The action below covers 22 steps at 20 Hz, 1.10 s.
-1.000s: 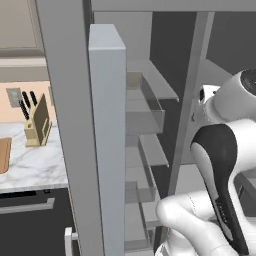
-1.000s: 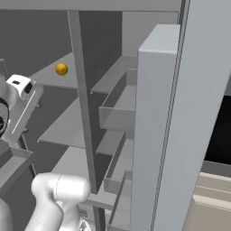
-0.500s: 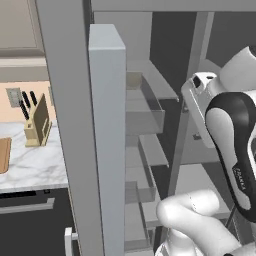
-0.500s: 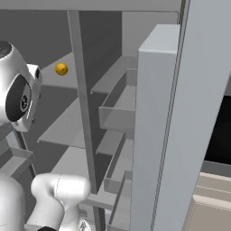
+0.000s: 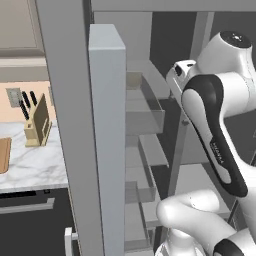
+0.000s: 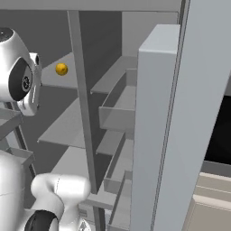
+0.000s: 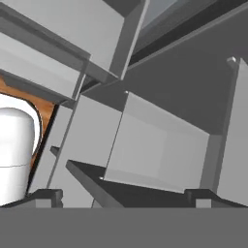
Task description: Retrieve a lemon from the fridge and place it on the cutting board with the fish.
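The fridge (image 5: 105, 100) stands open, with grey shelves and door bins. The lemon (image 6: 61, 69), small and yellow, lies on an upper shelf deep inside, to the right of my raised arm (image 6: 20, 76). In the hand view my gripper (image 7: 125, 198) is open, its two dark fingertips (image 7: 46, 196) wide apart with nothing between them, facing grey shelves and a door bin. A sliver of the light-brown cutting board (image 5: 4, 155) shows at the left edge of the marble counter. The fish is out of view.
A wooden knife block (image 5: 37, 122) with black handles stands on the marble counter (image 5: 35, 165) left of the fridge. The open door panel (image 6: 158, 117) with its bins (image 6: 115, 113) stands close on the right. A centre post (image 6: 81, 99) divides the fridge interior.
My arm has swung upward in front of the fridge opening, its elbow and wrist now higher. The lemon has stayed put and the jaws have stayed open.
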### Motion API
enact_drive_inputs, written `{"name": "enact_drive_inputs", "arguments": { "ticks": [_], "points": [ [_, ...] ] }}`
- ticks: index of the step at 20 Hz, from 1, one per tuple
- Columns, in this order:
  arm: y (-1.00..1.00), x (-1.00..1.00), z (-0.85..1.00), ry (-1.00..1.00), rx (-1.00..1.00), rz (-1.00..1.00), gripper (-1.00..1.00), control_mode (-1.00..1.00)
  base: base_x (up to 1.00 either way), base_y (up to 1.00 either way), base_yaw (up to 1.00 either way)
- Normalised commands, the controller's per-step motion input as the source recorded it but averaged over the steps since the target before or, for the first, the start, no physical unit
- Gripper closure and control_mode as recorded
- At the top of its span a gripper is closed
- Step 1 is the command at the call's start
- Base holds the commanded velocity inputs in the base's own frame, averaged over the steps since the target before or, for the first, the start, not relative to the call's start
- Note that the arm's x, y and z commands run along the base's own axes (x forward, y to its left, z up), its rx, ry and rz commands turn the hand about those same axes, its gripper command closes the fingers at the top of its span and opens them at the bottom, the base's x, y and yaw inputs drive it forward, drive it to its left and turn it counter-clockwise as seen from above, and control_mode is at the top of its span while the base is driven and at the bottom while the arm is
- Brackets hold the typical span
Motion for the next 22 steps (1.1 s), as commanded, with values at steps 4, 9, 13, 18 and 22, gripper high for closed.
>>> {"name": "enact_drive_inputs", "arguments": {
  "ticks": [4,9,13,18,22],
  "points": [
    [0.00,0.06,0.12,-0.04,0.02,0.01,-1.00,-1.00,0.00,0.00,0.00],
    [0.00,0.29,0.22,-0.02,0.01,0.06,-1.00,-1.00,0.00,0.00,0.00],
    [0.02,0.39,0.16,-0.03,0.00,0.02,-1.00,-1.00,0.00,0.00,0.00],
    [0.03,0.39,0.02,-0.02,0.00,0.03,-1.00,-1.00,0.00,0.00,0.00],
    [0.00,0.52,0.01,-0.03,0.00,0.03,-1.00,-1.00,0.00,0.00,0.00]
  ]
}}
